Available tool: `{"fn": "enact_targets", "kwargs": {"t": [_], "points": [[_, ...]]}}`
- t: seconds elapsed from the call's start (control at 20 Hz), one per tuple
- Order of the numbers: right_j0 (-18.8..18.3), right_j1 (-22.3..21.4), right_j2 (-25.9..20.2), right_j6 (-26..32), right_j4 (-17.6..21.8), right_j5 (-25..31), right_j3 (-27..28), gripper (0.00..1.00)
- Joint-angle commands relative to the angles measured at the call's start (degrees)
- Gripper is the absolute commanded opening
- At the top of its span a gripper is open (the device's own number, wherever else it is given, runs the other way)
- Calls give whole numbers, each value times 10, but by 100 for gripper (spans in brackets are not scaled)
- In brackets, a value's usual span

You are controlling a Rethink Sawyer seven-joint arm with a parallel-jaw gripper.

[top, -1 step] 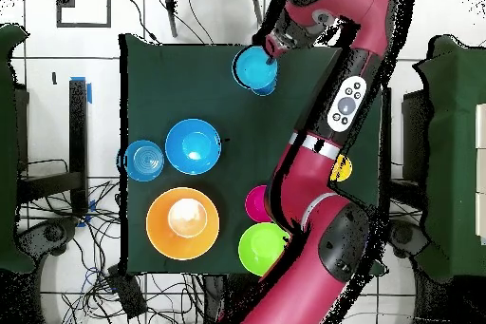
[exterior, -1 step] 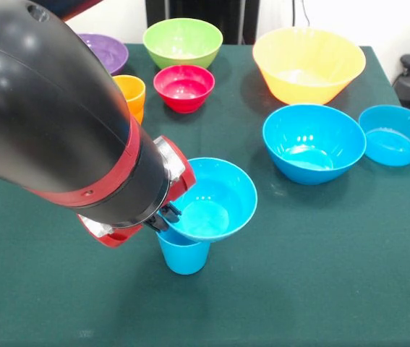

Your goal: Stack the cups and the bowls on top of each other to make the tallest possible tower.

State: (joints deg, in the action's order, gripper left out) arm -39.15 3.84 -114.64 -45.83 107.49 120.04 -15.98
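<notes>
Nearest us, we see the blue cup (exterior, -1 step: pixel 184 256) upright on the green table (exterior, -1 step: pixel 320 260), with a small blue bowl (exterior, -1 step: pixel 215 201) tilted on its rim. The gripper (exterior, -1 step: pixel 167 215) pinches that bowl's left edge. Farther right sit two blue bowls (exterior, -1 step: pixel 313 142); beyond them stand the red bowl (exterior, -1 step: pixel 184 87), green bowl (exterior, -1 step: pixel 183 42) and yellow-orange bowl (exterior, -1 step: pixel 309 63).

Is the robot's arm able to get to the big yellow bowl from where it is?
Probably yes. The yellow bowl stands alone with open cloth around it and nothing stacked inside. But the gripper is at the blue bowl on the blue cup.
</notes>
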Motion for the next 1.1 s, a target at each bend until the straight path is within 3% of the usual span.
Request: {"fn": "enact_targets", "kwargs": {"t": [0.05,0.6,1.1], "points": [[-9,-5,11,213,69,15,64,0],[-12,-2,-12,241,103,11,68,0],[-16,2,-10,237,97,11,63,0]]}}
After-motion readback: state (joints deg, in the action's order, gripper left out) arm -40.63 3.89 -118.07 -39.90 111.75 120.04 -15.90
